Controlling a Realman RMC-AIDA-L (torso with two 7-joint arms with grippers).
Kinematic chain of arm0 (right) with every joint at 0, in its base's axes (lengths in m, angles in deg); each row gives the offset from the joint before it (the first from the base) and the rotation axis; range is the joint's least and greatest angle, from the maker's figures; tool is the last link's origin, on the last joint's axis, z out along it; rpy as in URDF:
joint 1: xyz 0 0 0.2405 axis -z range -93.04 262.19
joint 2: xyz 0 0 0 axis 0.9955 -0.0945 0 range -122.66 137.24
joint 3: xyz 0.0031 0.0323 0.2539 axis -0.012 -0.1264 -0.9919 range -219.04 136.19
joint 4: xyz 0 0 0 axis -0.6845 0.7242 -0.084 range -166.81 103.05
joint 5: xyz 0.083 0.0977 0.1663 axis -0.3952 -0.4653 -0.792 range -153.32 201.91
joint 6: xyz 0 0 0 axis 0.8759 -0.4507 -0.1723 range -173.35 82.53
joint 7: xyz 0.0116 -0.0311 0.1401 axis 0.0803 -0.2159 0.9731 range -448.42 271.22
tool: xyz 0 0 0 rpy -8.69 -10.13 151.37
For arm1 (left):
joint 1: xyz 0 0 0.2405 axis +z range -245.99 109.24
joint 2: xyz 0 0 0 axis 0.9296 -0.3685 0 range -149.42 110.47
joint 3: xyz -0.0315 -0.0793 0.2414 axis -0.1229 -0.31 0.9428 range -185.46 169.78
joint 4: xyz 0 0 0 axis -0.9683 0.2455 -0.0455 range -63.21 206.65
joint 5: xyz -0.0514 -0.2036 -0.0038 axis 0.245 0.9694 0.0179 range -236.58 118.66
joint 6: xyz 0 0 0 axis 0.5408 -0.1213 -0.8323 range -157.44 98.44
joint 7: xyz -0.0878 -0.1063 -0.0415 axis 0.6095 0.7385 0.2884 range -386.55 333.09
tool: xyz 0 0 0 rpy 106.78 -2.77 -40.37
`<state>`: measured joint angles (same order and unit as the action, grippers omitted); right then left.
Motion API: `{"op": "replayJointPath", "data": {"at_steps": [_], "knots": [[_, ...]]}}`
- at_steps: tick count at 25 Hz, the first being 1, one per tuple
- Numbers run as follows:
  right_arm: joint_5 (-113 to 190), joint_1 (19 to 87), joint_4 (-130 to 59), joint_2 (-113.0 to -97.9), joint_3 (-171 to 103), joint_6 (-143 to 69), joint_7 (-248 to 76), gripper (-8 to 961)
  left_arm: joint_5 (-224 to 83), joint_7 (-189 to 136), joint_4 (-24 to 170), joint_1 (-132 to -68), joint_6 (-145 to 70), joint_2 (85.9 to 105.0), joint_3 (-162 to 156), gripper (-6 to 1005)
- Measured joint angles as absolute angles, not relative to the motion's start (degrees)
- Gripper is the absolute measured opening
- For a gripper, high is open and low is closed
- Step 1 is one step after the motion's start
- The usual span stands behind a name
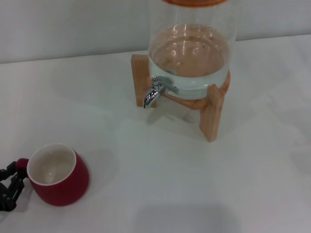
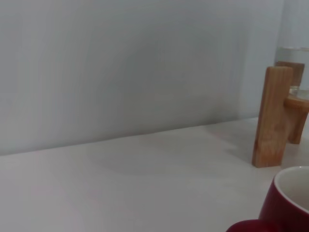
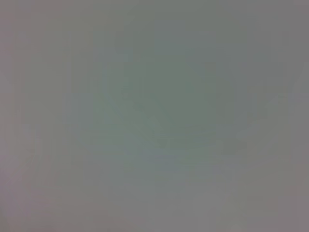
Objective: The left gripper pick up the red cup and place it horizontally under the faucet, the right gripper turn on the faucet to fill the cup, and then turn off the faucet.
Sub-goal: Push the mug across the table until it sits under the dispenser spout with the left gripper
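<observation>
L tool (image 1: 10, 187) low, far left edge

You see only the fingertips of the left pincer (image 1: 9, 187) at the head view's left edge, the glass jar (image 1: 192, 53) cut off at the far edge, and nothing but blank grey from the right wrist.

Table (image 1: 146, 184) open btwn red cup (image 1: 60, 177) & faucet (image 1: 154, 92).

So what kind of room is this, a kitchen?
Probably a plain test table, not a real kitchen: a bare white table, a glass water jar with a faucet on a wooden stand, and one red cup.
</observation>
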<state>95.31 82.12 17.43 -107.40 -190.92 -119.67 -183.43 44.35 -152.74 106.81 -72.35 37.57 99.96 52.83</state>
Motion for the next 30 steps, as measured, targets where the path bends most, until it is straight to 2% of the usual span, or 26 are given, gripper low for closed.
{"op": "replayJointPath", "data": {"at_steps": [7, 9, 30], "knots": [[95.3, 82.1, 17.4, -107.4, -190.9, -119.9, -183.4, 723, 43.3, -153.0, 106.9, -72.1, 39.1, 99.8, 53.0, 207], [95.3, 82.1, 17.4, -107.4, -190.9, -120.0, -183.4, 723, 42.3, -153.0, 107.1, -72.1, 39.4, 99.8, 53.0, 126], [95.3, 82.9, 17.2, -107.48, -190.9, -121.3, -183.5, 723, 37.9, -153.1, 109.2, -71.4, 41.6, 99.97, 52.5, 99]]}}
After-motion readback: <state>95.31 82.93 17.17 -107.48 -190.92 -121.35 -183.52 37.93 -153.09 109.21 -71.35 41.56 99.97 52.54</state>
